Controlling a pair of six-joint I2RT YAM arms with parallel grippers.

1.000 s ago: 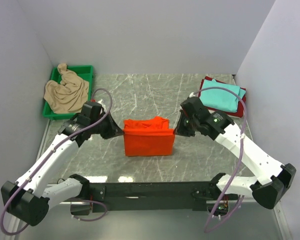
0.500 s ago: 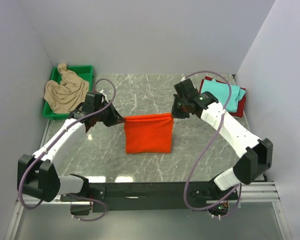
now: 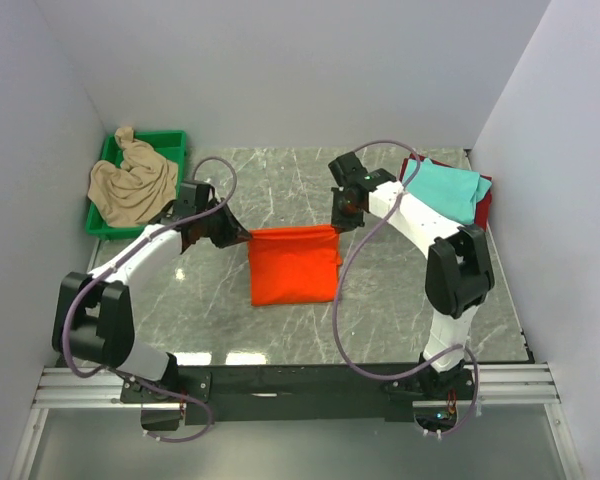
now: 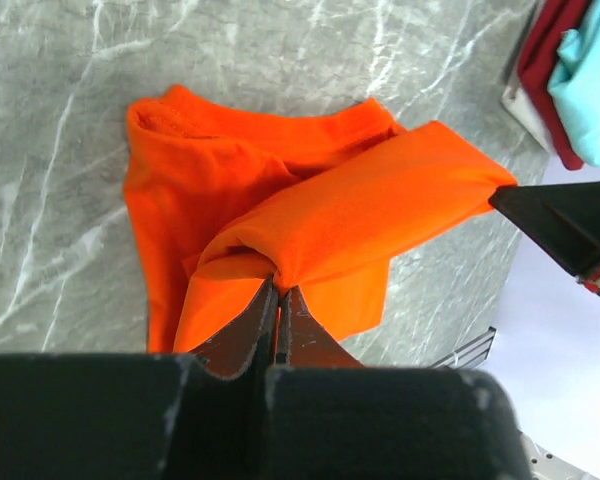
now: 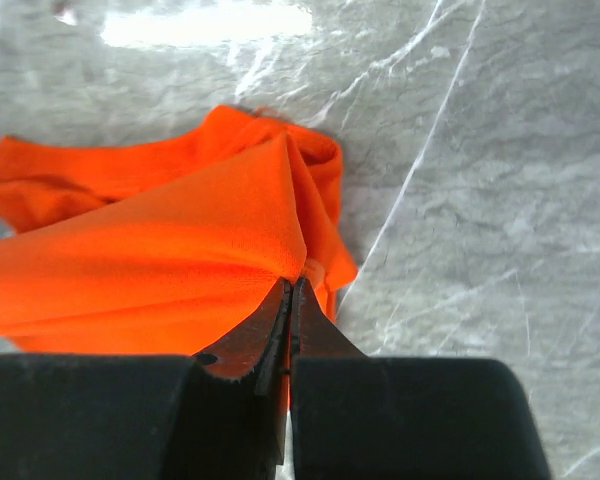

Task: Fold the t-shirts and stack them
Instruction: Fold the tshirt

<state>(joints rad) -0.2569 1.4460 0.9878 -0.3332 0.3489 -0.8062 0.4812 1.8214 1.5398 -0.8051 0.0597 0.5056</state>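
Green tray (image 3: 165, 135), far left of the marble table (image 3: 280, 185): holds a crumpled beige t-shirt (image 3: 132, 185). Left gripper (image 3: 242, 238): jaws closed, pinching the left far corner of the orange t-shirt (image 3: 293, 265). Orange t-shirt: mid-table, far edge raised and drawn taut between both grippers, the rest lying on the marble. Right gripper (image 3: 340, 225): jaws closed on the right far corner. Far right: folded teal t-shirt (image 3: 448, 192), lying on a dark red t-shirt (image 3: 485, 205).
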